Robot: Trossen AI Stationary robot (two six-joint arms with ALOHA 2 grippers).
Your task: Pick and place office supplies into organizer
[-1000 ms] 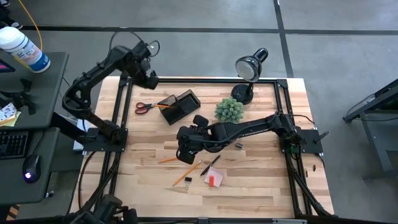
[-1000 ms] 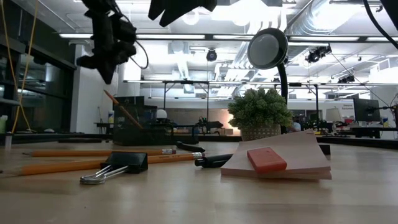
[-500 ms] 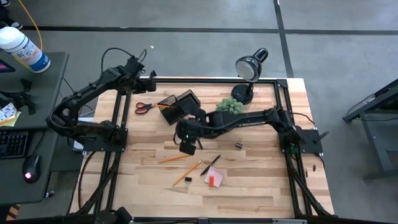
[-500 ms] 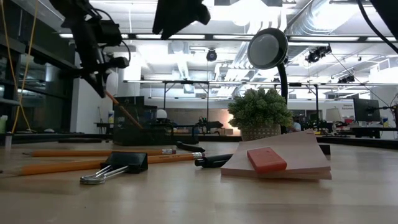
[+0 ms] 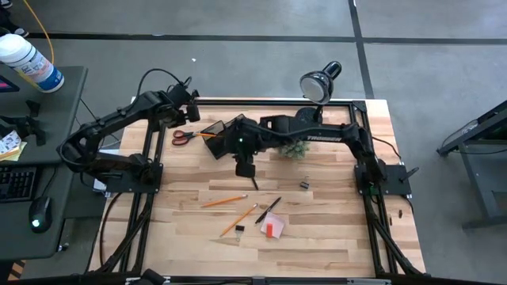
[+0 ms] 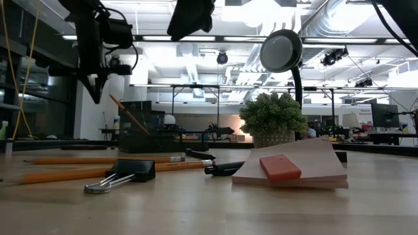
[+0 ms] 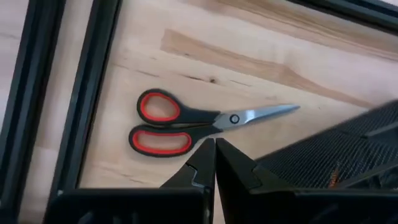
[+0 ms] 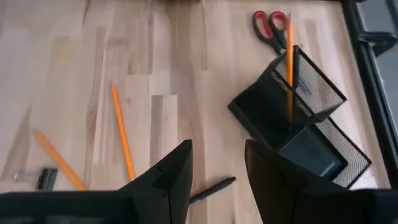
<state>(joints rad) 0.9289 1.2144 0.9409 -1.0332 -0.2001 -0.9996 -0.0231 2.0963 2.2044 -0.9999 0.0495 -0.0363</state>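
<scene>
Pencils: two loose on surface (image 5: 317, 237), one (image 8: 290, 68) in organizer (image 8: 298, 124)
Scissors (image 7: 199, 119): one, just beyond left fingers (image 7: 214, 163), together
Right fingers (image 8: 217, 171): apart, empty

Pale butcher-block wood table (image 5: 317, 237) with visible grain and a smooth, faintly satin finish; matt black metal frame rails (image 7: 81, 93) along its edges. Scissors (image 7: 205, 118) with bright polished steel blades and glossy red-and-black plastic handles; organizer (image 8: 298, 121) of matt black wire mesh, see-through at the walls, with a painted orange wooden pencil (image 8: 290, 68) standing in it. Matt black plastic fingers on the left hand (image 7: 214, 165) and right hand (image 8: 217, 171); paper pad (image 6: 307, 170) with soft matt sheets; glossy black binder clip (image 6: 130, 171) with shiny wire handles.
</scene>
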